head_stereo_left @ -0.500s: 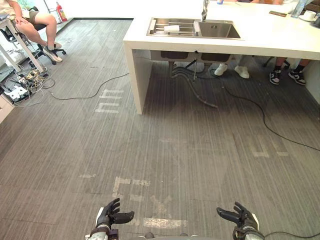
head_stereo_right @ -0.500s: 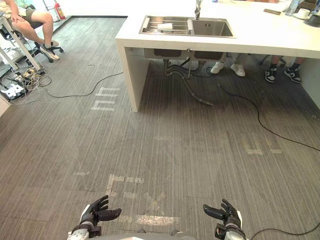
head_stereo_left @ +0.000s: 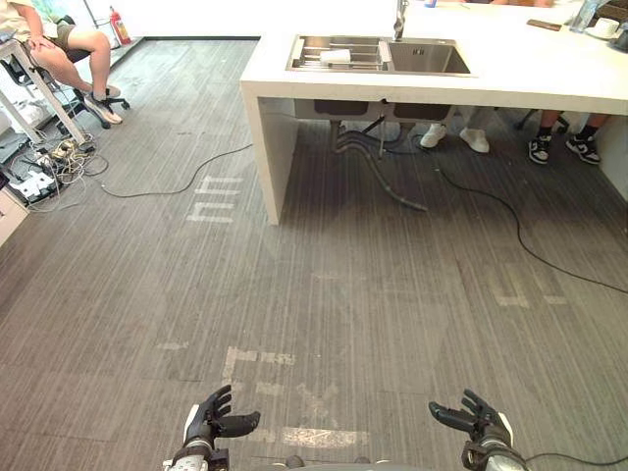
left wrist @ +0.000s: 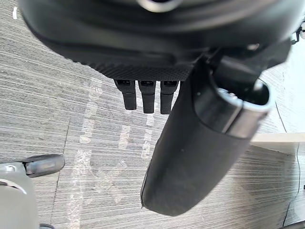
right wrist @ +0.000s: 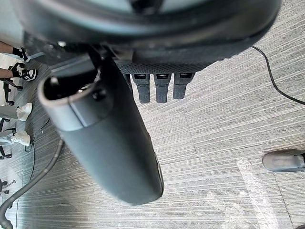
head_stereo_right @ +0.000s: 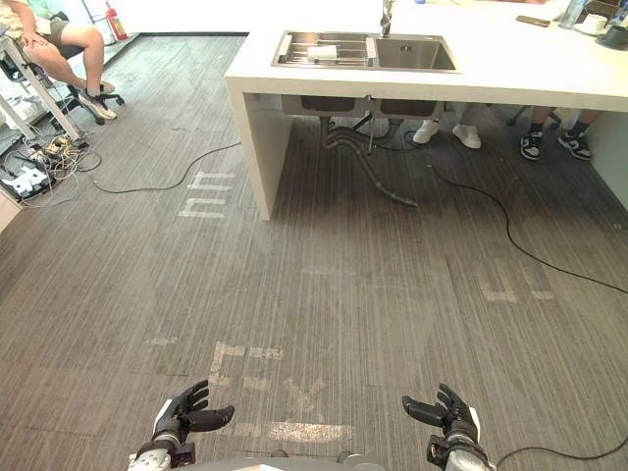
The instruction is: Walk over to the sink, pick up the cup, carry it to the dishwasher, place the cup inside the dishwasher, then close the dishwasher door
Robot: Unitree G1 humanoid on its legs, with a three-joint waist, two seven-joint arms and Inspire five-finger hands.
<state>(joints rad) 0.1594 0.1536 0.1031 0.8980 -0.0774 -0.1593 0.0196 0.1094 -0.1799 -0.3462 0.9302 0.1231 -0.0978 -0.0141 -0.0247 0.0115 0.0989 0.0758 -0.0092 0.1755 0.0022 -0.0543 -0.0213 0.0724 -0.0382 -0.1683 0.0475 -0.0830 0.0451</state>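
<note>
Hanging low at 7 o'clock, the left hand (head_stereo_left: 212, 425) has its fingers spread wide and holds nothing. The right hand (head_stereo_left: 480, 425) at 5 o'clock is the same, wide and empty. Past them runs a long stretch of grey floor (head_stereo_left: 343, 294). At 12 o'clock stands a white counter (head_stereo_left: 520, 74) with the sink (head_stereo_left: 429, 59) set in it. A small white thing (head_stereo_left: 336, 56) lies in the sink's left half. I think it is the cup, but it is too far off to be sure. So walking is the job now.

A long black cord (head_stereo_left: 182, 186) lies on the floor at 10 o'clock and a second cord (head_stereo_left: 521, 245) at 2 o'clock. A foot could catch one and the robot could trip. It could also bump the counter's corner.

I count 2 hands, 1 sink, 1 tap (head_stereo_left: 401, 18), 2 long cords, 1 sitting person (head_stereo_left: 59, 39) at 10 o'clock, and 2 pairs of shoes (head_stereo_left: 476, 142) under the counter.
</note>
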